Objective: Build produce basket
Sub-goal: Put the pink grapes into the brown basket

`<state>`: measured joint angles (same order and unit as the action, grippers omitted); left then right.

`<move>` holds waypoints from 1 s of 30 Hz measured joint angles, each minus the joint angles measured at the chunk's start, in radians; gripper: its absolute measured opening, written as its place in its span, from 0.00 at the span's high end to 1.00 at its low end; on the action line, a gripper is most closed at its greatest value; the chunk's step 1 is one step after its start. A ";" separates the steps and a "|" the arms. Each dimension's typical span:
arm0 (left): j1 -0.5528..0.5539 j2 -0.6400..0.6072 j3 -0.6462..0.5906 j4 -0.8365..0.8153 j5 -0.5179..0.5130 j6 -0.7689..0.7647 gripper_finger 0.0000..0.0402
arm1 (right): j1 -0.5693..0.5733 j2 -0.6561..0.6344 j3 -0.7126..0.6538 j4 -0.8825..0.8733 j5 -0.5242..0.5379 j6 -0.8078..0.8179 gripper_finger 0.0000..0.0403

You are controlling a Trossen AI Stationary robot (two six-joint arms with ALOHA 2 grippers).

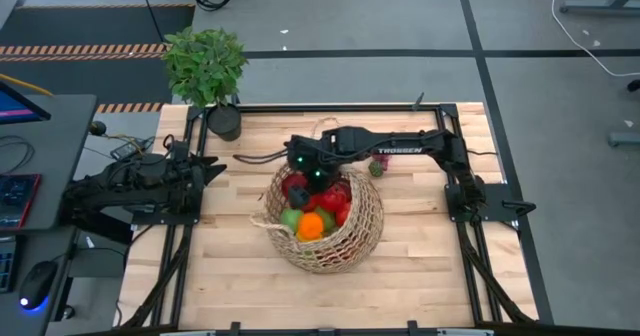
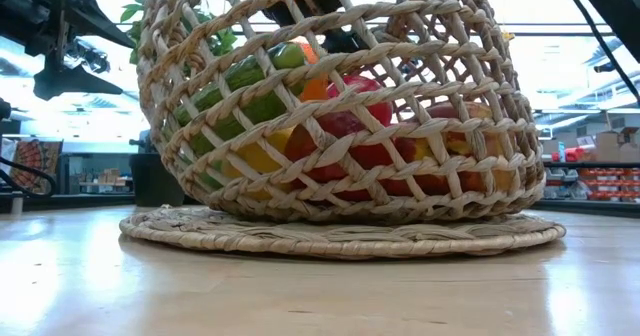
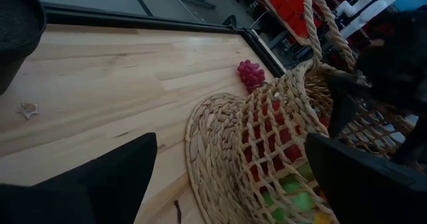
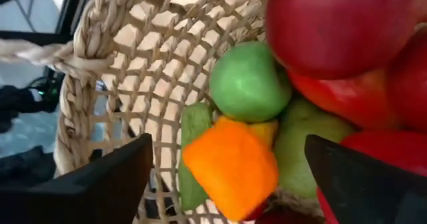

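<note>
While the wicker basket [image 1: 325, 221] sits mid-table holding an orange [image 1: 311, 226], green apple [image 1: 291, 218] and red apples [image 1: 333, 198], the right gripper [image 1: 305, 176] hangs over its far rim — fingers spread, holding nothing. Purple grapes [image 1: 377, 166] lie just beyond the basket; the left gripper [image 1: 205, 166], also open, waits at the table's left edge.

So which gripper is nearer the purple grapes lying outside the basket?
The right. The right gripper hangs open over the basket, close beside the grapes. The left gripper waits open near the table's left edge, well away.
</note>
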<state>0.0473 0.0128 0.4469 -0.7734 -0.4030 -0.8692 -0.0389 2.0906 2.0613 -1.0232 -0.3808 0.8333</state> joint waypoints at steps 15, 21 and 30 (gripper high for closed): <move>0.000 0.000 0.000 0.000 0.000 0.000 0.03 | -0.011 -0.066 0.264 0.058 0.104 -0.020 0.07; 0.000 0.000 0.000 0.000 0.000 0.000 0.03 | -0.014 -0.178 0.253 -0.198 0.373 -0.084 0.07; 0.000 0.000 0.001 0.000 0.000 0.000 0.03 | -0.039 -0.288 0.228 -0.540 0.650 -0.118 0.07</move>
<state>0.0475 0.0128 0.4477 -0.7734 -0.4031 -0.8692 -0.0775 1.8030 2.2890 -1.5632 0.2688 0.7157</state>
